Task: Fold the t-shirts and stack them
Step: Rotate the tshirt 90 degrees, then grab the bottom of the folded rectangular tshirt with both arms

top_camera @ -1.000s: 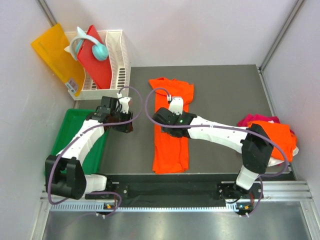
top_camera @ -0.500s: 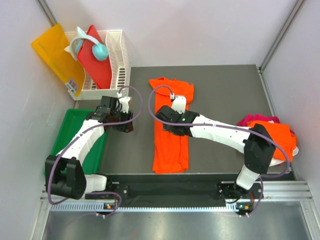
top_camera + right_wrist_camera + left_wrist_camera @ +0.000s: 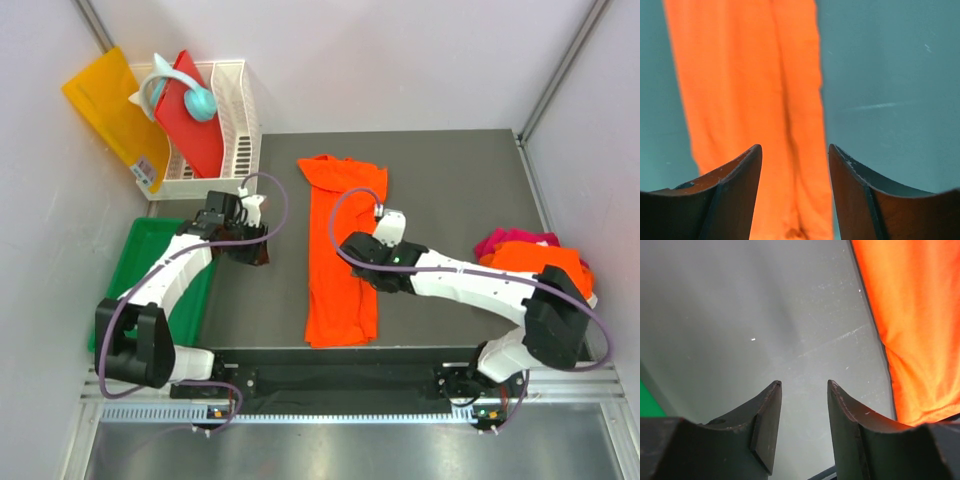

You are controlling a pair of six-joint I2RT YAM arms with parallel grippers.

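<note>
The left gripper [image 3: 804, 384] hovers over bare bench [image 3: 450, 180] left of centre, jaws half open and empty. The orange t-shirt [image 3: 338, 300] lies folded lengthwise at bench centre. The right gripper [image 3: 795, 149] hovers above its right side, half open and empty. The heaped t-shirts [image 3: 545, 262] sit at the right edge.

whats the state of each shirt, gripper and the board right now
long orange t-shirt: folded into a narrow strip, flat on the table
second orange t-shirt: crumpled at the table's right edge
pink t-shirt: crumpled, touching the second orange one
left gripper: open, empty, over bare table
right gripper: open, empty, over the long strip
red board: standing tilted in the white basket
</note>
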